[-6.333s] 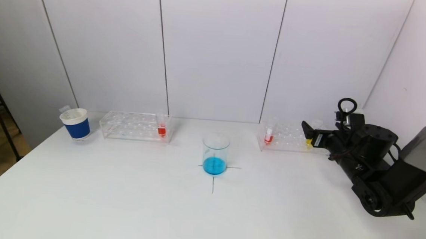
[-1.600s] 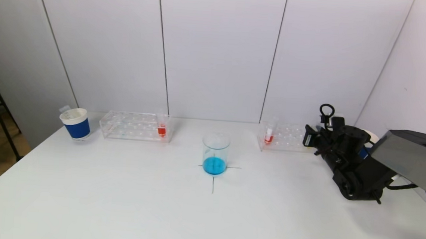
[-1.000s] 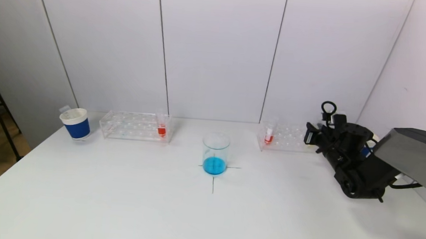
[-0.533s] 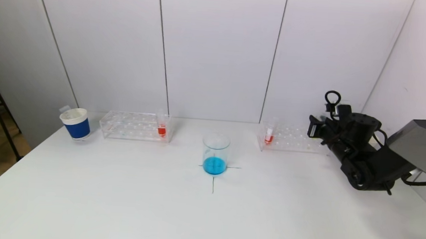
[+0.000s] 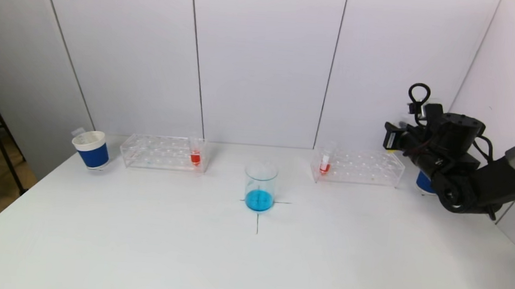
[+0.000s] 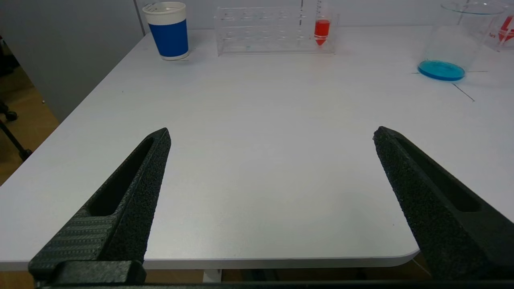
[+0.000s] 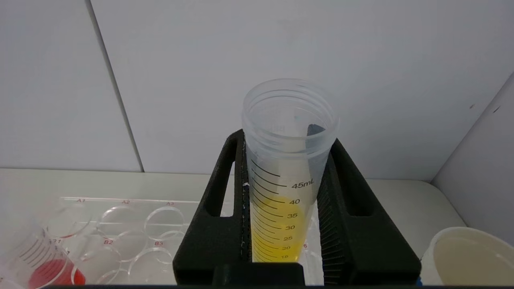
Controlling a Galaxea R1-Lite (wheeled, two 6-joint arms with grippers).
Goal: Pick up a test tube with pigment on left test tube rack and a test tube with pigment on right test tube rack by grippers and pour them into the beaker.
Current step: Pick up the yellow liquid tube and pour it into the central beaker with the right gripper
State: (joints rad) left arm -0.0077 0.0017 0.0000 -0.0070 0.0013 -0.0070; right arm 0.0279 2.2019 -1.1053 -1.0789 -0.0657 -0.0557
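My right gripper (image 7: 287, 140) is shut on a clear graduated test tube (image 7: 287, 176) holding yellow pigment. In the head view this gripper (image 5: 391, 136) hangs above the right end of the right test tube rack (image 5: 358, 167), which holds a red-pigment tube (image 5: 325, 163) at its left end. The left test tube rack (image 5: 161, 152) holds a red-pigment tube (image 5: 195, 156) at its right end. Between the racks stands the glass beaker (image 5: 260, 185) with blue liquid in it. My left gripper (image 6: 271, 134) is open and empty above the table's near left edge.
A blue-and-white paper cup (image 5: 91, 149) stands left of the left rack. Another cup (image 5: 423, 183) sits right of the right rack, partly behind my right arm. A black cross (image 5: 258, 217) marks the table under the beaker. Walls close in behind and on the right.
My right gripper has risen with the yellow tube, lifting it clear of the right rack and drifting slightly right. The left gripper has not changed.
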